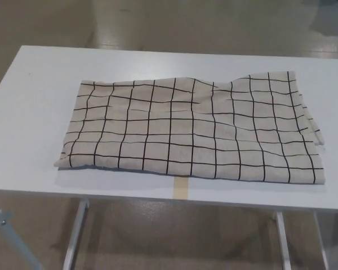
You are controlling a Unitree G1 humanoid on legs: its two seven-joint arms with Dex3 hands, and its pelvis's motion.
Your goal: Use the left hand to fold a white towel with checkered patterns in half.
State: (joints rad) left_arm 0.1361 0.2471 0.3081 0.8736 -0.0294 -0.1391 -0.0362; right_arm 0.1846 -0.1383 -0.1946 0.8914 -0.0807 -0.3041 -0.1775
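hands: neither in view, grip state unknown | towel (191, 130): white, black checks, lying wide on white desk (34, 101), rumpled at far edge | tape strip (181, 187): at desk's near edge, partly hidden under towel

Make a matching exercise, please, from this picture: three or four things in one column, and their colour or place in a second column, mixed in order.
Column 1
1. towel
2. table
3. strip of tape
4. table legs

Column 2
A. plain white, carries the cloth
B. tan, at the near edge of the table, below the cloth
C. metal, seen under the near edge
D. off-white with a black grid, lying spread out and a little wrinkled

Right pairs: 1-D, 2-A, 3-B, 4-C

No robot hand shows in the head view.
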